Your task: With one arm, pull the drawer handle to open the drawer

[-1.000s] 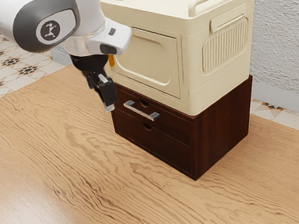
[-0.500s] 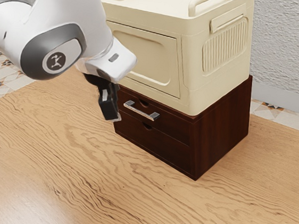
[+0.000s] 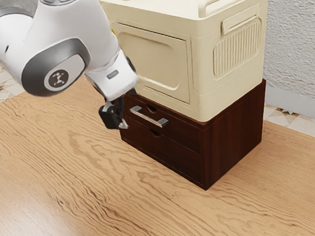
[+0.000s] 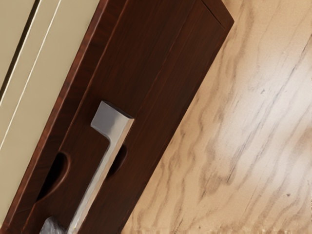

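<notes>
The bent arm [image 3: 70, 35] angles its gripper [image 3: 122, 125] downward.

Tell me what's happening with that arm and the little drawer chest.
The arm is reaching its tool toward the metal handle on the dark wooden chest's upper drawer, apparently to pull it open. The tool is beside the handle's end, not gripping it. Both drawers are shut, and a cream cabinet sits on top.
</notes>
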